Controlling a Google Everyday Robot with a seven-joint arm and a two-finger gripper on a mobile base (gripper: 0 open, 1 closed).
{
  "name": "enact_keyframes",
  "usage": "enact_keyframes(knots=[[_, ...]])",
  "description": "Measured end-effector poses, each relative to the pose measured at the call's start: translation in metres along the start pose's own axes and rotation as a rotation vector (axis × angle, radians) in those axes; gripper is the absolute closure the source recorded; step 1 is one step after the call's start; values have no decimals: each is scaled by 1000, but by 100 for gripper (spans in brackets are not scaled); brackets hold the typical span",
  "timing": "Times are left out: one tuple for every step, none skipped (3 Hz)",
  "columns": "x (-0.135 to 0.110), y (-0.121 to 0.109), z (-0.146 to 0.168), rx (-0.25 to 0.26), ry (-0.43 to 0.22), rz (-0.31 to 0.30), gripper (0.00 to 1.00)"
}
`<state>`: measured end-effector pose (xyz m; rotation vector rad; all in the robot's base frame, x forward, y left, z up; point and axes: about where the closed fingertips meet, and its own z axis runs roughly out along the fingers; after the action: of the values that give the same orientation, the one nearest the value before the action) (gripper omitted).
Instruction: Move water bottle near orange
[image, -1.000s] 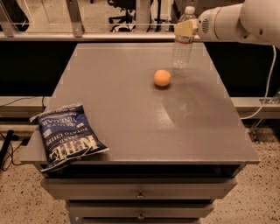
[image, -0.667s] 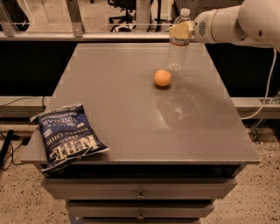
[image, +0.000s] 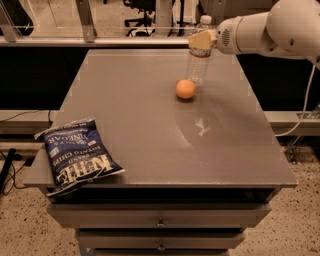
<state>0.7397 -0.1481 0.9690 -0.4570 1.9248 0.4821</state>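
Note:
The clear water bottle (image: 199, 59) with a white cap stands upright on the grey table (image: 150, 125), at the far right part of the top. The orange (image: 185, 89) lies just in front and to the left of the bottle's base, very close to it. My gripper (image: 201, 40) reaches in from the right on a white arm and is opening around the water bottle at its label band, below the cap.
A blue chip bag (image: 75, 154) lies at the table's front left corner, overhanging the edge. Drawers sit under the tabletop. A railing and office chairs are behind the table. A cable hangs at the right.
My gripper has carried the water bottle leftward, so it now stands right behind the orange. The orange and the chip bag have not moved.

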Motion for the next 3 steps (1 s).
enact_keyframes(knots=[[11, 2, 4, -9, 4, 16, 60], [18, 5, 12, -18, 5, 28, 29], [21, 6, 15, -23, 7, 31, 6]])
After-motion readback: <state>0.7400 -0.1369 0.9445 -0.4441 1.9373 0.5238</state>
